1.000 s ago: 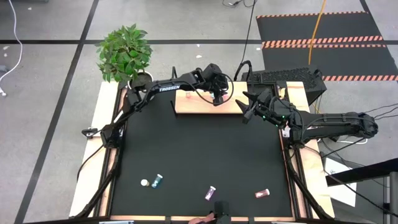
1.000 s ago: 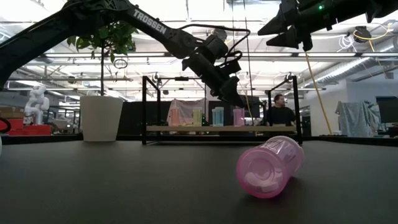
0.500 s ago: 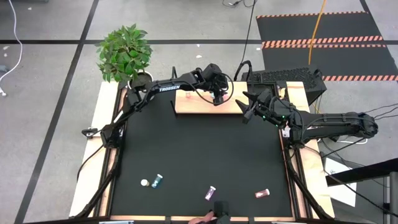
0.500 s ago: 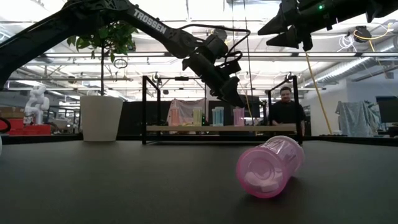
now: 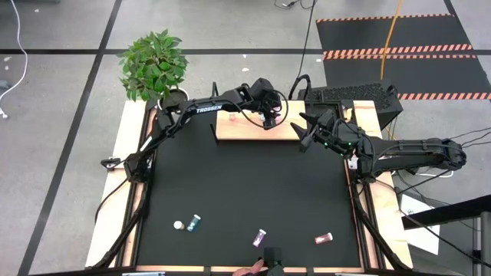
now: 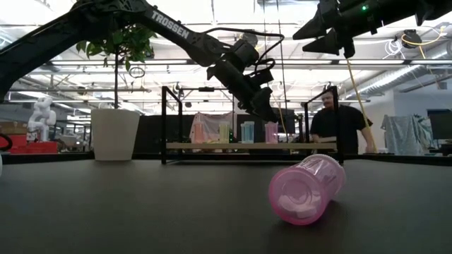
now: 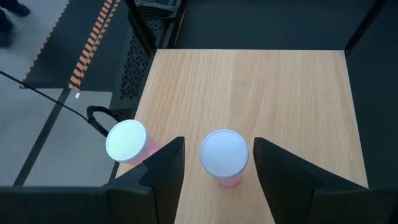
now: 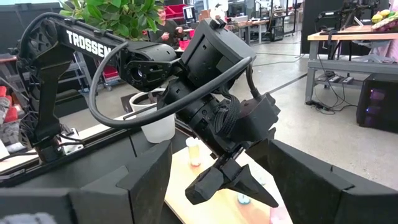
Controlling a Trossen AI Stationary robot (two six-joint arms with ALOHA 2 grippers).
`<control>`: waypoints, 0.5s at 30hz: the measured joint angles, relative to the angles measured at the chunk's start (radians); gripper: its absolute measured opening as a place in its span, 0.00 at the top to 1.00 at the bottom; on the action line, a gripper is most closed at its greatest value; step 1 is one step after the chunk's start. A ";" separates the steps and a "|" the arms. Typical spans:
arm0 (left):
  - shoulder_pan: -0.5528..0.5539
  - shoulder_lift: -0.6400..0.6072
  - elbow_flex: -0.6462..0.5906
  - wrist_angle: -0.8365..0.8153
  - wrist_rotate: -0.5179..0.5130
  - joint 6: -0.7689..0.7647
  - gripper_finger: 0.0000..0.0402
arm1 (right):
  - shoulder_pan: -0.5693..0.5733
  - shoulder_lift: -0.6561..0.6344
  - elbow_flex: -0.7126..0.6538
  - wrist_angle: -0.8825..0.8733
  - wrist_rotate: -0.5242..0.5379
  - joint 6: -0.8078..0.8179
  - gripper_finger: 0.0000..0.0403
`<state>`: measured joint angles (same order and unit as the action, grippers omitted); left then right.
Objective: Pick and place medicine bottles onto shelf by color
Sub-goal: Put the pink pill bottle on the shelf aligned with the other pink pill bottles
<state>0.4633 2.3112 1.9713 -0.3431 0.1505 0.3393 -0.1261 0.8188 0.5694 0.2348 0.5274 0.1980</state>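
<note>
The tan shelf (image 5: 239, 130) stands at the table's far edge, with several bottles upright on it in the low view (image 6: 247, 131). My left gripper (image 7: 214, 168) is open above the shelf's right end. Its fingers stand on either side of an upright pink bottle with a white cap (image 7: 224, 157) without touching it. A second pink bottle (image 7: 127, 142) stands beside it at the board's edge. My right gripper (image 5: 304, 135) is open and empty, held high to the right of the shelf. A teal bottle (image 5: 196, 222), a purple one (image 5: 259, 237) and a pink one (image 5: 324, 238) lie near the table's near edge.
A white pot with a green plant (image 5: 173, 98) stands at the far left corner. The shelf's black frame posts (image 6: 163, 123) rise at its ends. The lying pink bottle fills the low view's foreground (image 6: 307, 188). A person (image 6: 342, 127) stands in the room behind.
Both arms have kept still. The person behind the table has walked toward the right of the low view.
</note>
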 joint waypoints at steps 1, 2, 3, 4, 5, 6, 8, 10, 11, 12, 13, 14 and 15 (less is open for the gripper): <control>0.000 0.000 0.000 0.000 0.000 -0.001 0.52 | 0.000 0.000 0.000 0.000 0.000 0.000 0.36; 0.000 0.000 0.000 0.000 0.000 -0.001 0.52 | 0.000 0.000 0.000 0.000 0.000 0.000 0.36; 0.000 0.000 0.000 0.000 0.000 -0.001 0.52 | 0.000 0.000 0.000 0.000 0.000 0.000 0.36; 0.000 0.000 0.000 0.000 -0.001 -0.001 0.52 | 0.000 0.000 0.000 0.000 0.000 0.000 0.36; 0.000 0.000 0.000 0.000 -0.001 -0.001 0.52 | 0.000 0.000 0.000 0.000 -0.002 0.000 0.36; 0.000 0.000 0.000 0.000 -0.001 -0.001 0.52 | 0.000 0.000 0.000 0.000 -0.003 0.002 0.36; -0.001 0.000 0.000 0.002 -0.002 -0.001 0.52 | 0.000 0.000 0.000 0.000 -0.004 0.009 0.36; -0.001 0.000 0.000 0.002 -0.002 0.005 0.52 | 0.000 0.000 0.000 0.000 -0.005 0.025 0.36; -0.001 0.000 0.000 0.002 -0.002 0.007 0.52 | 0.000 0.000 0.000 0.000 -0.013 0.043 0.36; -0.001 0.000 0.000 0.002 -0.002 0.012 0.52 | -0.001 0.000 0.000 0.000 -0.035 0.065 0.36; -0.002 0.000 0.000 0.002 -0.004 0.017 0.52 | -0.001 0.000 0.000 0.002 -0.056 0.085 0.36; -0.003 -0.005 0.000 -0.005 -0.012 0.018 0.52 | 0.000 0.000 0.000 0.004 -0.072 0.103 0.36; -0.006 -0.015 0.000 -0.020 -0.026 0.021 0.52 | 0.000 0.000 0.000 0.007 -0.092 0.118 0.36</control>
<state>0.4578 2.2967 1.9710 -0.3632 0.1241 0.3600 -0.1265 0.8192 0.5694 0.2420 0.4356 0.3163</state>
